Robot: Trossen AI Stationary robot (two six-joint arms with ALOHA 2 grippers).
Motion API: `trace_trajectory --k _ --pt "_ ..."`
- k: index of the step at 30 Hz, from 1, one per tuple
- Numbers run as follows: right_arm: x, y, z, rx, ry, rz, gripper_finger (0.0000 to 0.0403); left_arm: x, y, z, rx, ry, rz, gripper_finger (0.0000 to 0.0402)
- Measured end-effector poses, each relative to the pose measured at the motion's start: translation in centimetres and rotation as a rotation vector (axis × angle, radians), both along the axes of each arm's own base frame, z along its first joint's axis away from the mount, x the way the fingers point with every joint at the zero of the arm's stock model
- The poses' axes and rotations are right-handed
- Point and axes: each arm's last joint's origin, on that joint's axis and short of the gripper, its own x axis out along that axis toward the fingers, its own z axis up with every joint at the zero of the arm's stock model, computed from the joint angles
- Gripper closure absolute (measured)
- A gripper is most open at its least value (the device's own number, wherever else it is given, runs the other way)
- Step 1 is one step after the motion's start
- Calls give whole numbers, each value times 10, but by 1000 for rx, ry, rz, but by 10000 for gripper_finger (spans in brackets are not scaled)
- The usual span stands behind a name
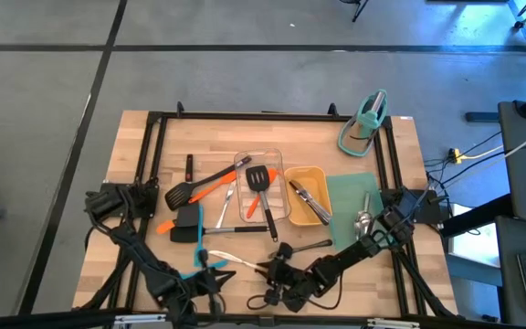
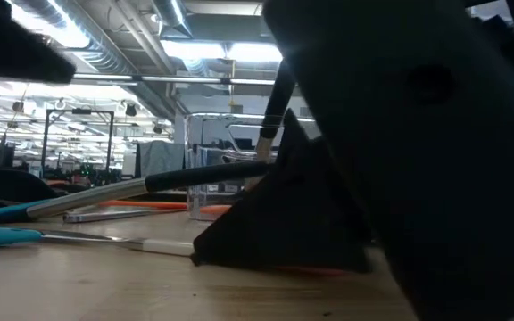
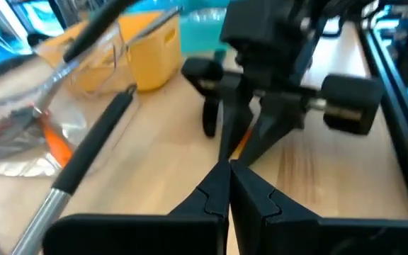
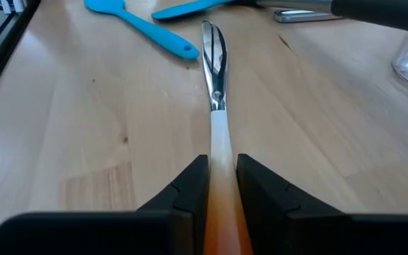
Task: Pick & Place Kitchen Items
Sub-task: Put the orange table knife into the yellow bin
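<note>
Right fingers: my right gripper (image 4: 220,185) sits low over the front of the worktop (image 4: 83,127), its fingers nearly closed around the pale handle of a utensil with a shiny steel head (image 4: 215,49); they look to be touching the handle on both sides, but I can't yet call it a firm hold.
Left fingers: my left gripper (image 3: 229,188) is clenched on nothing, moving near the front edge just beside the right one.
Where it lies: flat on the wood, head pointing away from me toward the blue spatula (image 4: 144,25), not touching it.
How it will handle: I judge it light, stiff and slim, and the smooth handle may be slippery.
Where to hold: mid-handle, squarely across its width; an off-centre pinch could let it pivot or tip head-down.
Other items: more utensils lie in the clear tray (image 1: 277,157) and the yellow tray (image 1: 322,176).
</note>
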Motion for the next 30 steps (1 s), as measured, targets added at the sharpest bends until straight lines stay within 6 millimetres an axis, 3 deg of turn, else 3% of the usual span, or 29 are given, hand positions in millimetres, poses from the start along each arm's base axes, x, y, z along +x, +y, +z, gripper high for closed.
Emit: trace_trajectory --k 5,16,22,30 --pt "-1 1 0 15 -9 -20 331 3 9 -6 -6 138 -26 400" --pt "4 5 10 -56 12 10 333 3 19 -11 61 238 -28 393" --pt "3 5 11 -53 39 2 333 13 23 -12 65 325 -92 329" --pt "6 8 15 -71 37 5 333 24 27 -8 120 258 -73 227"
